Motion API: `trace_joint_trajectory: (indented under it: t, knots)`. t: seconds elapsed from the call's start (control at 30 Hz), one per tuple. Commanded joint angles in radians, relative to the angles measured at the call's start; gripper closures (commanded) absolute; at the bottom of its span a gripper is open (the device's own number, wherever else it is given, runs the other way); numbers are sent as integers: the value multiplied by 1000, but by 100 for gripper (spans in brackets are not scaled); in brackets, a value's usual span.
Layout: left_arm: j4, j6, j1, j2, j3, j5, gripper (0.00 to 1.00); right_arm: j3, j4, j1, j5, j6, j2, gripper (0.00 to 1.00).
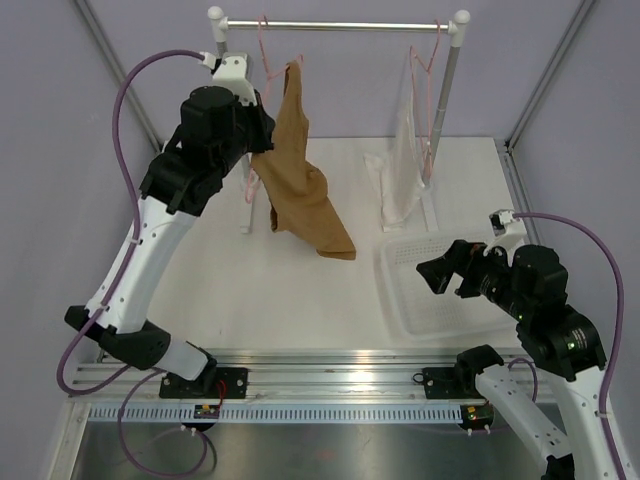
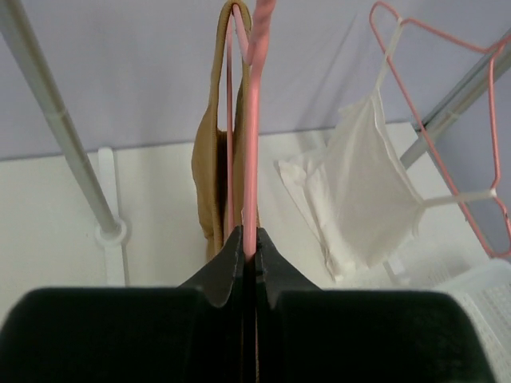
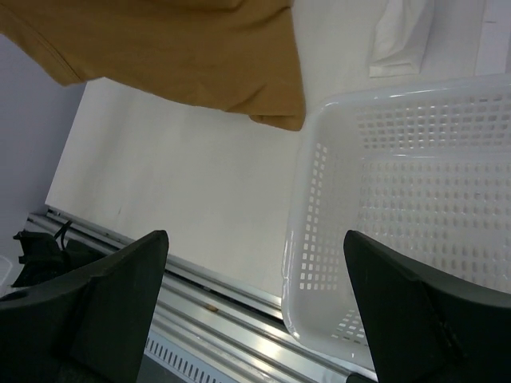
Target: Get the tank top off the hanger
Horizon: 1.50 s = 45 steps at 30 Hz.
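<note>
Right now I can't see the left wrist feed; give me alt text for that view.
The left gripper is shut on the pink wire hanger, which rises straight up mid-view. The tan tank top hangs on it just behind and to the left; a white sheer garment hangs farther right.

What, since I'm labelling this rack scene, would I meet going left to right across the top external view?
Left gripper, jaws shut on the hanger → tank top → white sheer garment → right gripper. The basket overlaps the last two, so I leave it out.
</note>
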Motion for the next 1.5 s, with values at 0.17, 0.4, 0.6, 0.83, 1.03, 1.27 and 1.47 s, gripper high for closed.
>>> trace_joint_trajectory:
  t: [0.17, 0.4, 0.6, 0.83, 1.03, 1.27, 1.47]
  knots:
    - [82, -144, -15, -453, -515, 259, 100, -21, 371, 5, -367, 102, 77, 0]
    - [203, -237, -90, -758, -954, 382, 100, -48, 633, 49, -394, 241, 330, 1]
    - [295, -346, -125, -998, -1207, 413, 100, 7, 729, 308, -86, 206, 566, 3]
    - [258, -362, -127, -1029, -1259, 436, 100, 67, 825, 451, 89, 168, 760, 10]
    - [226, -357, -127, -1040, -1284, 405, 100, 83, 893, 459, 76, 151, 832, 11]
    - [231, -359, -127, -1039, -1260, 454, 100, 145, 856, 459, 134, 84, 916, 30]
    - [176, -339, -127, -1040, -1235, 402, 100, 145, 853, 458, 166, 62, 903, 80]
